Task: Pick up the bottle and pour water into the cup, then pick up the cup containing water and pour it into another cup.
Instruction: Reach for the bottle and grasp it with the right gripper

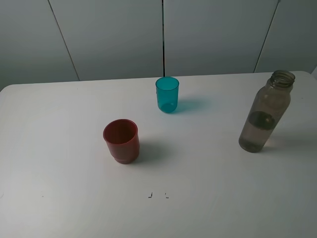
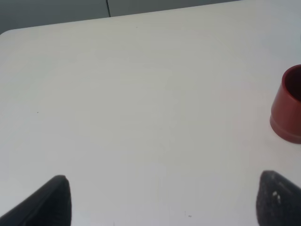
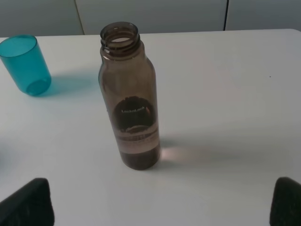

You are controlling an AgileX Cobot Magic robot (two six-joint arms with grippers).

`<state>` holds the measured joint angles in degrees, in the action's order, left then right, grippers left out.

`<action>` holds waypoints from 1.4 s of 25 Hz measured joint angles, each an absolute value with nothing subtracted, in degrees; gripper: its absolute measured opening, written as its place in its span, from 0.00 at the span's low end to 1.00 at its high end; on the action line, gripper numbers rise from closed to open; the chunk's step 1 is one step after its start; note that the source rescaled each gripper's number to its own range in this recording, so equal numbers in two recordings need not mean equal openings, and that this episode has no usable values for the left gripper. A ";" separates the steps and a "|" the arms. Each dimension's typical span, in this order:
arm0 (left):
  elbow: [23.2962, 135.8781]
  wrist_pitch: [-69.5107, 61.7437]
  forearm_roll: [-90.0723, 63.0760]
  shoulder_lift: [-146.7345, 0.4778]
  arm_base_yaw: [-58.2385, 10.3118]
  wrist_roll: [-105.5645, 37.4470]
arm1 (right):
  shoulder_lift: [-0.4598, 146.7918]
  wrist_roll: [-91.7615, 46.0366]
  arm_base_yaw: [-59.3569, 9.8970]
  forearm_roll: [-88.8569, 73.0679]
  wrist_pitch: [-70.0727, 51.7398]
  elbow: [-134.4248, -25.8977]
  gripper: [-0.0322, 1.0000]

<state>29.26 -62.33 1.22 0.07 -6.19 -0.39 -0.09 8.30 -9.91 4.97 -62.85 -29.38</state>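
Observation:
The tall smoky grey-brown bottle (image 1: 264, 116) stands upright and capless at the table's right side. A little dark liquid shows at its bottom in the right wrist view, where the bottle (image 3: 131, 108) is ahead of my right gripper (image 3: 162, 202). That gripper is open, empty and well short of it. The teal cup (image 1: 167, 94) stands upright at the back centre, and the same cup (image 3: 26, 66) shows beyond the bottle. The red cup (image 1: 121, 140) sits left of centre. My left gripper (image 2: 164, 202) is open and empty, with the red cup (image 2: 289, 110) off to one side ahead. Neither arm appears in the exterior view.
The white table (image 1: 59, 148) has a rounded back-left corner. Grey wall panels (image 1: 114, 34) rise behind its far edge. Two small dark marks (image 1: 157, 195) lie near the front centre.

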 joint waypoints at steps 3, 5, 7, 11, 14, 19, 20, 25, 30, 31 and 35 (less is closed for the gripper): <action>29.26 -62.33 1.22 0.07 -6.19 0.00 | -0.09 8.30 -9.91 4.97 -62.85 -29.38 1.00; 29.26 -62.33 1.22 0.07 -6.19 0.00 | -0.09 8.30 -9.91 4.97 -62.85 -29.38 1.00; 29.26 -62.33 1.22 0.07 -6.19 0.00 | -0.09 8.30 -9.91 4.97 -62.85 -29.38 1.00; 29.26 -62.33 1.22 0.07 -6.19 -0.39 | -0.09 8.30 -9.91 4.97 -62.85 -29.38 1.00; 29.26 -62.33 1.22 0.07 -6.19 -0.39 | -0.09 8.30 -9.91 4.97 -62.85 -29.38 1.00; 29.26 -62.33 1.22 0.07 -6.19 -0.39 | -0.09 8.30 -9.91 4.97 -62.85 -29.38 1.00; 29.26 -62.33 1.22 0.07 -6.19 -0.39 | -0.09 8.30 -9.91 4.97 -62.85 -29.38 1.00; 29.26 -62.33 1.22 0.07 -6.19 -0.39 | -0.09 8.30 -9.91 4.97 -62.85 -29.38 1.00; 29.26 -62.33 1.22 0.07 -6.19 -0.39 | -0.09 8.30 -9.91 4.97 -62.85 -29.38 1.00; 29.26 -62.33 1.22 0.07 -6.19 -0.39 | -0.09 8.30 -9.91 4.97 -62.85 -29.38 1.00; 29.26 -62.33 1.22 0.07 -6.19 -0.39 | -0.09 8.30 -9.91 4.97 -62.85 -29.38 1.00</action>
